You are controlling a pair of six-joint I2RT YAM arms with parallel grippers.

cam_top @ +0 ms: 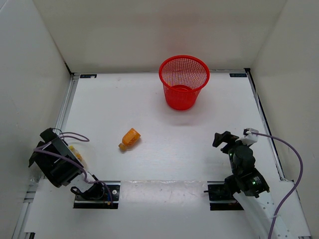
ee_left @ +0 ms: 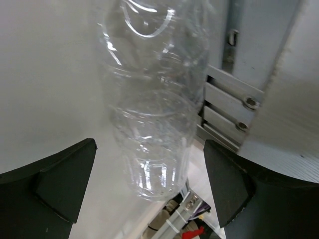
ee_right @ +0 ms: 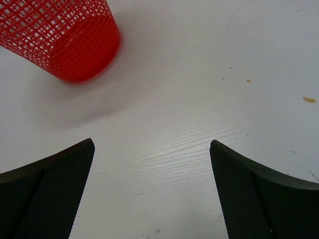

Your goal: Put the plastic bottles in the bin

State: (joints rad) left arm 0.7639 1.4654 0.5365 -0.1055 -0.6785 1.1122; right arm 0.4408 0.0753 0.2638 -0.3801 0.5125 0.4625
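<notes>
Standing in the top view: the bin [cam_top: 183, 82] was upright at the far side of the table [cam_top: 164, 164]; the orange bottle [cam_top: 129, 139] lay on its side mid-table, well apart from it.
Left wrist view: the clear bottle [ee_left: 154, 99] lay between the wide-spread fingers of the left gripper [ee_left: 149, 149], touching neither.
Right wrist view: the right gripper [ee_right: 152, 149] gaped wide above the table, holding nothing.
</notes>
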